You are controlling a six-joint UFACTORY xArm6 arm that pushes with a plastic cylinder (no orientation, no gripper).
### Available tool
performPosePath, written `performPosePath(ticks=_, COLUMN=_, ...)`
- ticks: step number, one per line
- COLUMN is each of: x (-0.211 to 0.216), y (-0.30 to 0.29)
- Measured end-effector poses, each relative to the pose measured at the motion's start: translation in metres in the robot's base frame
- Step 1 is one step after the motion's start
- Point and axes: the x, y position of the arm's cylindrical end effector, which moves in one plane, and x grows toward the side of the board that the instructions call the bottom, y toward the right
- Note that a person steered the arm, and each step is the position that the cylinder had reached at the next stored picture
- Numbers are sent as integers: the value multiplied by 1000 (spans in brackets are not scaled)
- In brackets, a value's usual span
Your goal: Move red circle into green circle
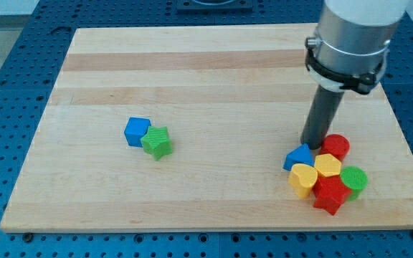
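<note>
My tip (311,145) stands just left of the red circle (336,146), which has no fingers to report; next I judge a push toward the green circle (353,178).

arm (353,36) cut off at the view's top; my tip (311,145) partly behind blue block (299,156).

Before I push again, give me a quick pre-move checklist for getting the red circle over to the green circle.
1. My tip in view: ok, at the cluster's top edge, just left of the red circle.
2. Red circle within reach: ok, right beside my tip.
3. Green circle located: ok, at the cluster's right edge.
4. Straight path between them: not ok, the yellow hexagon crowds the gap.
5. My tip touching the red circle: cannot tell.
6. Blue cube and green star out of the way: ok, far at the view's left.
</note>
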Motion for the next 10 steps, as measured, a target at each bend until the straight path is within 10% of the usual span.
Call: performPosePath(ticks=10, x=21, y=49)
